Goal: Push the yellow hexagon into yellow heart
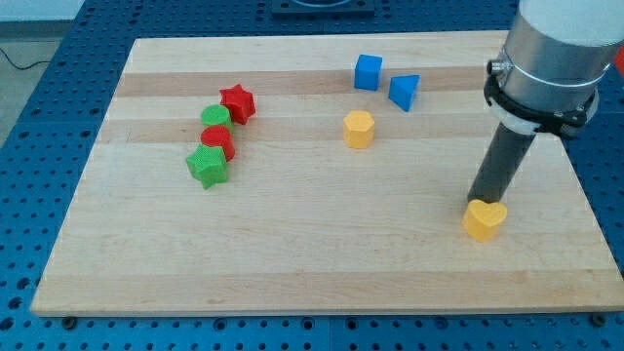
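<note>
The yellow hexagon (359, 129) sits near the board's middle, a little toward the view's top. The yellow heart (485, 219) lies at the view's lower right. My tip (477, 201) stands right at the heart's upper left edge, touching or nearly touching it. The hexagon is far to the upper left of my tip, well apart from the heart. The dark rod rises from the tip to the grey arm body at the view's top right.
A blue cube (368, 72) and a blue triangle (404, 92) lie above the hexagon. At the view's left a red star (237, 102), a green round block (215, 117), a red round block (216, 139) and a green star (207, 166) form a chain. The wooden board (292, 253) rests on a blue perforated table.
</note>
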You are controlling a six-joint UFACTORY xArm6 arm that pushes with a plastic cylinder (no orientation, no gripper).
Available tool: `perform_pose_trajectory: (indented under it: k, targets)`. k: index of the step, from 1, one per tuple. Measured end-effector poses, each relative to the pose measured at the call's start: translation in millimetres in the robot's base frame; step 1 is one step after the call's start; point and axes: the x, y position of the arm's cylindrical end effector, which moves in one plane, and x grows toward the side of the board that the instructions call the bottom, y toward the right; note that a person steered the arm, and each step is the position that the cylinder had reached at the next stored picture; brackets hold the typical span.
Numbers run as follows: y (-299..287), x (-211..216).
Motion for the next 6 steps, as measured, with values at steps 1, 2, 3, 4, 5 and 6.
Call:
perform_pose_trajectory:
  k: [1, 2, 3, 4, 5, 6]
  targets:
    - [7, 18]
    - [17, 30]
    - [25, 32]
    - [31, 4]
    - [-10, -35]
    - [-95, -33]
